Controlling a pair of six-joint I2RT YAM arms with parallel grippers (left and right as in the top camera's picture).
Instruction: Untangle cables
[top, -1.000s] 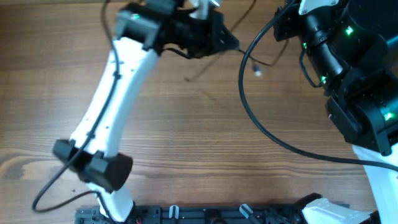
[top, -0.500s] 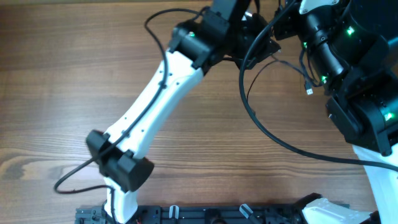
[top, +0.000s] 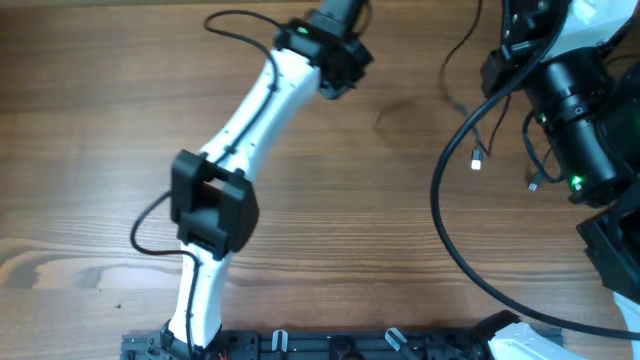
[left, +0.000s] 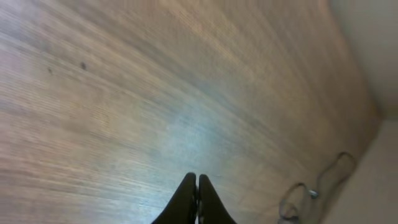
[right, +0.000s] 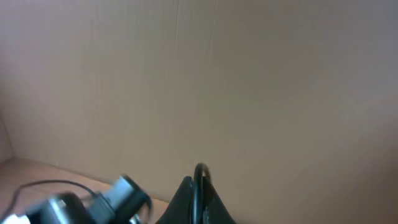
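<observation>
From the overhead view I see a brown wood-grain counter (top: 330, 200) filling almost the whole frame. My white left arm (top: 250, 110) stretches across it to the far edge, and my black right arm (top: 575, 110) stands at the right side. A thick black arm wire (top: 438, 200) loops over the boards beside it.

The thin black cables (top: 478, 155) dangle by the right arm, one small plug end showing a silvery tip. The left wrist view shows more thin loops (left: 311, 194) lying at the counter's far edge, against a plain beige wall (left: 367, 37).

The left gripper (left: 196, 186) has its fingers pressed together with nothing between them, above blurred boards (left: 124, 93). The right gripper (right: 198, 186) is pinched narrow on a strand of the cables (right: 200, 169), facing the same bare wall (right: 249, 74).
</observation>
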